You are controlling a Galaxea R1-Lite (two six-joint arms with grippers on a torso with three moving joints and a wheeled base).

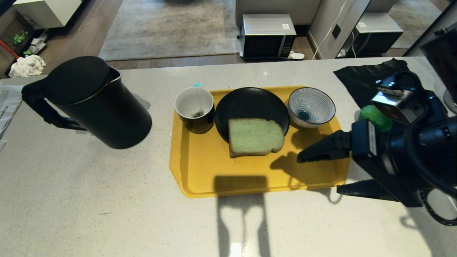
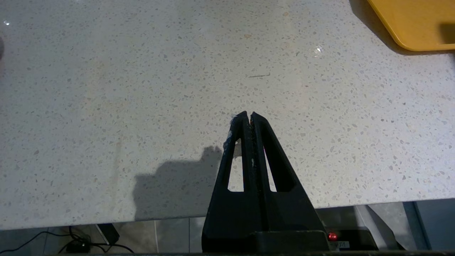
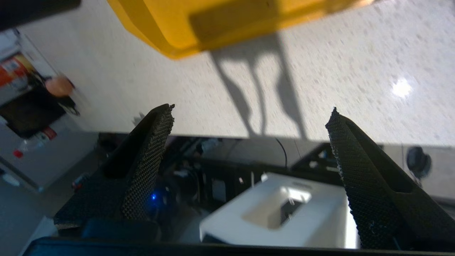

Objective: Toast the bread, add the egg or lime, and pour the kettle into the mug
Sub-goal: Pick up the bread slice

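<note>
Head view, one bread (image 1: 255,137), one mug (image 1: 195,109), one kettle (image 1: 93,101), one lime (image 1: 375,117)

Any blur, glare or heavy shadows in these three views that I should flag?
Head view: sharp; hard arm shadows fall across the yellow tray and counter, with a glare spot at the near edge. Left wrist view: sharp, the left hand casts a soft shadow. Right wrist view: motion-blurred, one bright glare spot on the counter, right hand fingers fairly crisp.
</note>
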